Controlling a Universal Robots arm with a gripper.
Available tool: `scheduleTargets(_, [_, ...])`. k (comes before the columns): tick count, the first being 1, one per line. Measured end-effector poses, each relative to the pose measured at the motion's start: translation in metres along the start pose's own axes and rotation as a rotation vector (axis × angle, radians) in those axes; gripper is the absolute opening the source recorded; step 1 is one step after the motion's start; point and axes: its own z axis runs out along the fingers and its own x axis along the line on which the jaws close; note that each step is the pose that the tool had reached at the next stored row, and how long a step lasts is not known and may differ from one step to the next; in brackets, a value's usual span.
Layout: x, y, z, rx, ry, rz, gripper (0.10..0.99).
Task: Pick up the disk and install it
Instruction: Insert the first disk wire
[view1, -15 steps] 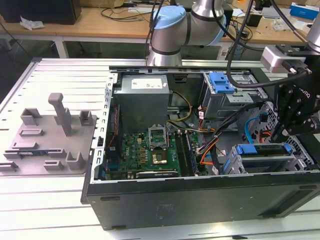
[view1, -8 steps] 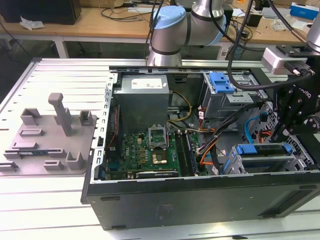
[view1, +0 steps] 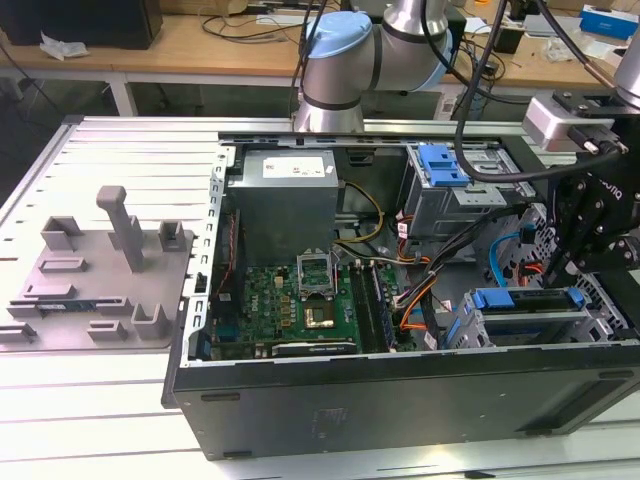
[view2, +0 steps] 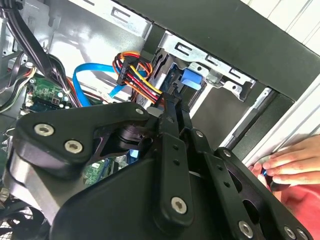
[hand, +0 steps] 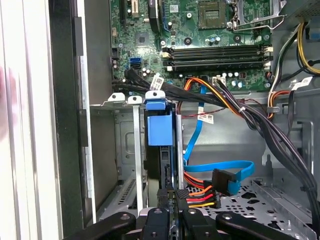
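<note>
The disk (hand: 161, 131) stands on edge in the drive cage (hand: 125, 150) at the case's front corner, its blue carrier rail facing the motherboard. In the exterior view the disk (view1: 525, 298) shows as a blue strip in the lower bay at the exterior view's right, with the black gripper body (view1: 592, 240) just above it. My gripper (hand: 172, 194) is at the disk's cable end with its two fingers close together on the thin edge. In the second wrist view the fingers (view2: 172, 115) reach toward the blue carrier tab (view2: 191, 80).
Orange, red and black power leads (hand: 197, 197) and a blue data cable (hand: 220, 167) lie beside the cage. The motherboard (view1: 290, 300) fills the case floor, the grey power supply (view1: 285, 200) behind it. A second blue-latched bay (view1: 443, 165) sits further back. A person's hand (view2: 290, 162) is beyond the case edge.
</note>
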Motion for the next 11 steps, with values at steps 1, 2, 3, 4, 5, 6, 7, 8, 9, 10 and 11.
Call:
scheduleTargets(1, [0.0000,0.0000,0.0000,0.000,0.0000,0.000,0.169])
scheduleTargets(2, [0.0000,0.0000,0.0000,0.000,-0.0001,0.000,0.169])
scheduleTargets(3, [0.0000,0.0000,0.0000,0.000,0.0000,0.000,0.169])
scheduleTargets(4, [0.0000,0.0000,0.0000,0.000,0.0000,0.000,0.169])
scheduleTargets(5, [0.0000,0.0000,0.0001,0.000,0.0000,0.000,0.169])
scheduleTargets(6, [-0.0001,0.0001,0.0003,0.000,0.0000,0.000,0.169])
scheduleTargets(7, [-0.0001,0.0001,0.0005,0.000,-0.0001,0.000,0.169])
scheduleTargets(8, [-0.0001,0.0002,0.0009,0.000,-0.0001,0.001,0.169])
scheduleTargets(9, [-0.0001,0.0002,0.0013,0.000,-0.0001,0.001,0.169])
scheduleTargets(10, [-0.0001,0.0002,0.0016,0.000,-0.0001,0.001,0.169])
scheduleTargets(11, [-0.0002,0.0003,0.0019,0.000,-0.0001,0.001,0.169])
